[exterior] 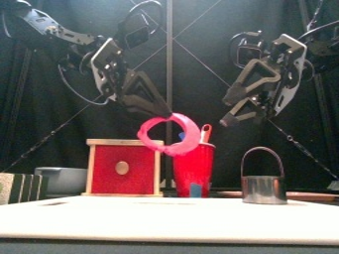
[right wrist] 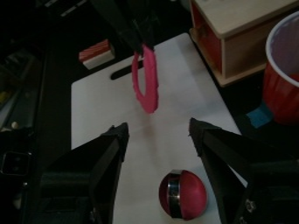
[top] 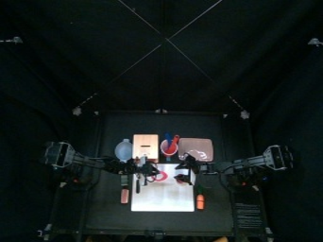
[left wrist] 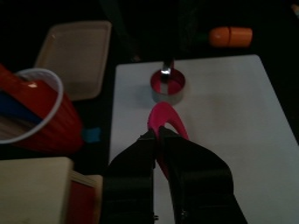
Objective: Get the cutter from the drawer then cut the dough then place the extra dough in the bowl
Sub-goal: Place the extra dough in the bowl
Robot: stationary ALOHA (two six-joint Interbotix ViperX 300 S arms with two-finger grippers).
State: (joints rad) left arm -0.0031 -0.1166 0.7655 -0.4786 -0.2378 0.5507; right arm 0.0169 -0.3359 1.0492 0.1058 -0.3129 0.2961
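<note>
My left gripper (exterior: 155, 109) is shut on a pink dough ring (exterior: 166, 134) and holds it in the air above the white cutting board (top: 171, 194). In the left wrist view the ring (left wrist: 163, 121) hangs from the tips of the shut gripper (left wrist: 163, 140). The metal cutter (exterior: 264, 184) stands on the board with a red dough disc inside it (right wrist: 184, 192). My right gripper (exterior: 229, 117) hovers open above the cutter, empty; its wrist view shows the ring (right wrist: 145, 79) dangling ahead of the gripper (right wrist: 158, 157). The blue-grey bowl (top: 124, 149) sits at the back left.
Behind the board stand the wooden box (exterior: 123, 167) with its red drawer front, the red cup (exterior: 193, 164) with toy knives, and the pink tray (top: 199, 149). An orange toy (top: 199, 201) lies at the board's right edge, a red toy (top: 125, 196) at its left.
</note>
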